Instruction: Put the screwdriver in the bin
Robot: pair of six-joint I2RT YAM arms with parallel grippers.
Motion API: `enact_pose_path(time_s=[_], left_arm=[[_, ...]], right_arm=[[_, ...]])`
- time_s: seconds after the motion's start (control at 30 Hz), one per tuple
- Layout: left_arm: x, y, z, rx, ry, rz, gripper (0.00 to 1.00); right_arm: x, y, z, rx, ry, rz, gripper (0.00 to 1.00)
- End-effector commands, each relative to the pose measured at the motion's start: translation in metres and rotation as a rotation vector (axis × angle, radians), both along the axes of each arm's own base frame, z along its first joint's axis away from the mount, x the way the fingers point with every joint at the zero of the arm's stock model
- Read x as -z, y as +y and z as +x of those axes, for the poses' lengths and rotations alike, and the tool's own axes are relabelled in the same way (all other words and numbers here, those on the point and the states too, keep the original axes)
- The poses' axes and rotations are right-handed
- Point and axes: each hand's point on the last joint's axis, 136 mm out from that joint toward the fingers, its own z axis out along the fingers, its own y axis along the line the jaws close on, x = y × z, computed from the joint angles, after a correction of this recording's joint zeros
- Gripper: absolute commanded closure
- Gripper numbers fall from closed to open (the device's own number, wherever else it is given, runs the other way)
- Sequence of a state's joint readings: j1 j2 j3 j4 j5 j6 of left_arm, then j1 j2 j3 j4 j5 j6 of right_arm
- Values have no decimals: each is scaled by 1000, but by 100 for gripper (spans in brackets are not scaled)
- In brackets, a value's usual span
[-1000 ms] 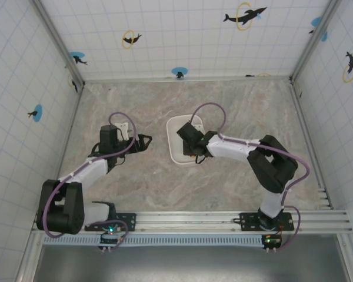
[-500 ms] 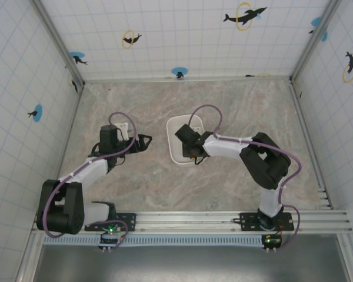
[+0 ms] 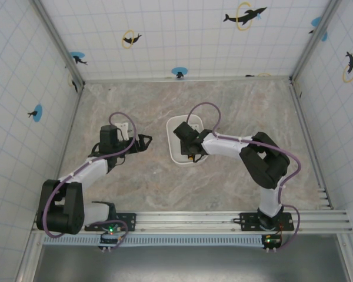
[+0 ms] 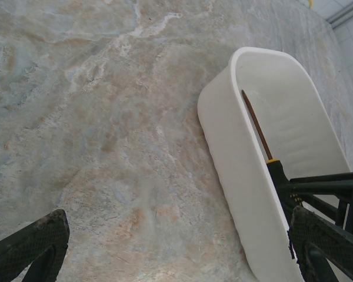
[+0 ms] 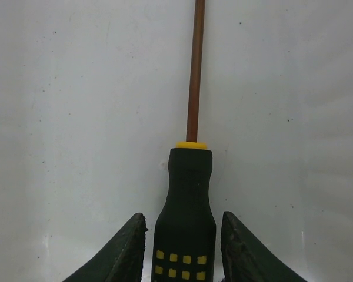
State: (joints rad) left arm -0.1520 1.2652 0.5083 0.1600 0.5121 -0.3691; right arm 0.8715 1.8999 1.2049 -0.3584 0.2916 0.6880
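Tool: slim metal-shafted screwdriver (image 5: 186, 235) with a black-and-yellow handle, inside the shallow white plastic bin (image 4: 220, 141), about midway between its side walls.
Right gripper (image 5: 183, 235): fingers (image 5: 129, 252) flank the handle; whether they are clamping it is unclear.
Left gripper (image 4: 176, 252): spread wide, empty, beside the bin.
Advice: release fully, then lift straight up.
Hidden: the handle's butt is cut off.

Open table (image 3: 147, 176) around bin (image 3: 172, 132), right pincer (image 5: 183, 218) — and screwdriver (image 4: 256, 124) — inside it

White bin (image 4: 223, 147); screwdriver (image 5: 185, 217) black with yellow squares, coppery shaft
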Motion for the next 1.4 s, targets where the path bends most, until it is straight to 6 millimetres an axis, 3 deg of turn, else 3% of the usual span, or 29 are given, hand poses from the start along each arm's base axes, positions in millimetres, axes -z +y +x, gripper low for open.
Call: enact_pose_path(time_s=[0.0, 0.13, 0.23, 0.4, 0.53, 0.67, 0.77, 0.97, 1.07, 1.17, 1.37], left_arm=[[-6, -4, 2, 25, -8, 5, 2], [-8, -4, 2, 29, -12, 12, 2], [-15, -1, 4, 21, -31, 31, 2], [-43, 11, 15, -37, -142, 86, 2], [-78, 33, 23, -137, -341, 179, 2], [-109, 55, 30, -237, -500, 277, 2], [-121, 70, 36, -292, -593, 380, 2], [-124, 84, 43, -344, -759, 505, 3], [-120, 88, 45, -360, -806, 526, 3], [-107, 90, 48, -354, -816, 535, 3], [-89, 103, 50, -409, -812, 493, 3]], right_arm=[[-7, 5, 5, -7, -15, -21, 60], [-19, 0, 6, -15, -28, -45, 57], [-39, -5, 9, -42, -55, -63, 54], [-79, -24, 15, -169, -151, -140, 52], [-102, -67, 30, -197, -234, -201, 51], [-112, -132, 53, -104, -280, -176, 51], [-121, -181, 67, -21, -351, -176, 51], [-133, -269, 88, 225, -538, -135, 51], [-131, -298, 90, 298, -623, -132, 51], [-126, -315, 90, 330, -711, -122, 51], [-111, -325, 82, 354, -781, -119, 51]])
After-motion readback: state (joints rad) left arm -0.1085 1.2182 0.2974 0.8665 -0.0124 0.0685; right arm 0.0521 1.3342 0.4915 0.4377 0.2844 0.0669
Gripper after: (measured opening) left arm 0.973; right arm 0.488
